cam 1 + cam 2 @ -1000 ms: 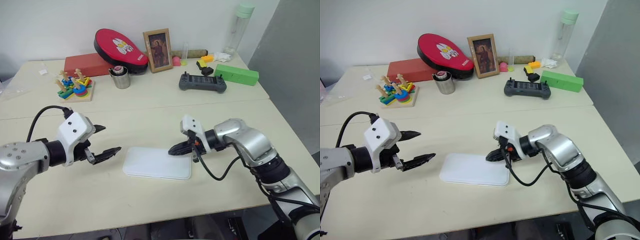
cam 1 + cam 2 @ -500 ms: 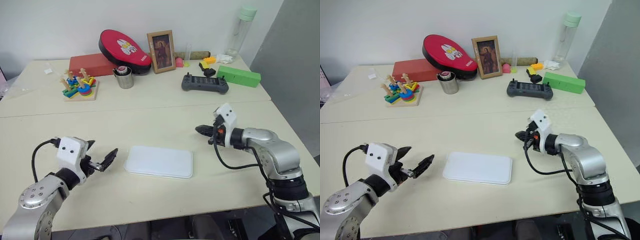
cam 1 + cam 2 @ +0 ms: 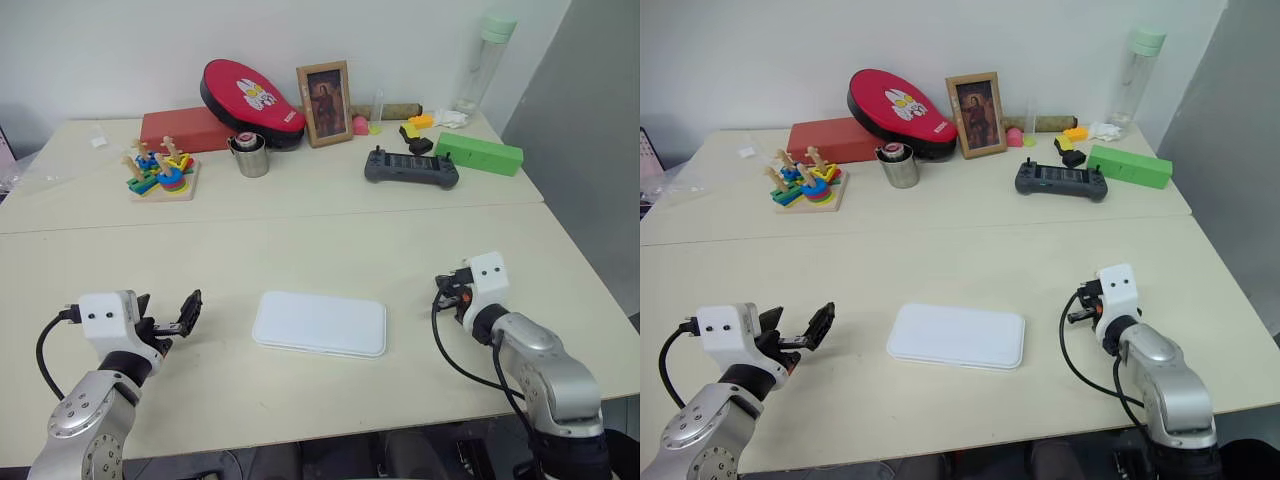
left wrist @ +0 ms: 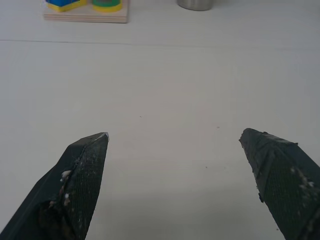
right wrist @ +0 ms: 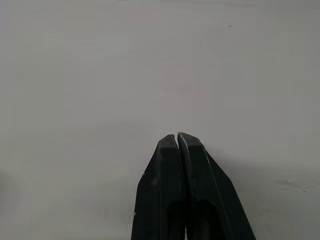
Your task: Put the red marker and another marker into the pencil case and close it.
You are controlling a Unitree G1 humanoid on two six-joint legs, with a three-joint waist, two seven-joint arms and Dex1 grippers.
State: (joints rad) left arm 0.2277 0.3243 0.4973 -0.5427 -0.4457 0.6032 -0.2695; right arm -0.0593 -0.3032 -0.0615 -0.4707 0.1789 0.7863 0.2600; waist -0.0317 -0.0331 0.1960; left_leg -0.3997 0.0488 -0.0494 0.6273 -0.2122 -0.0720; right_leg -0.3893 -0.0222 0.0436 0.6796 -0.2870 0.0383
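Observation:
The pencil case [image 3: 320, 323] lies flat and closed in the middle of the near table, a white rounded rectangle. The red marker and the other marker are out of view. My left gripper [image 3: 172, 312] hovers low to the left of the case, a hand's width away, open with nothing between its fingers [image 4: 85, 160]. To the right of the case and well apart from it, my right gripper [image 3: 443, 287] is shut and empty, its fingertips [image 5: 178, 142] pressed together over bare tabletop.
Along the far side stand a wooden stacking toy [image 3: 160, 172], a red box [image 3: 185, 128], a red oval pad [image 3: 248, 88], a metal cup [image 3: 250, 156], a photo frame [image 3: 323, 89], a game controller [image 3: 411, 166], a green box [image 3: 477, 152] and a bottle [image 3: 487, 50].
My right gripper left the case's right end and swung out to the right and down, still shut. My left gripper sank and drew back to the left, still open. The case stayed put.

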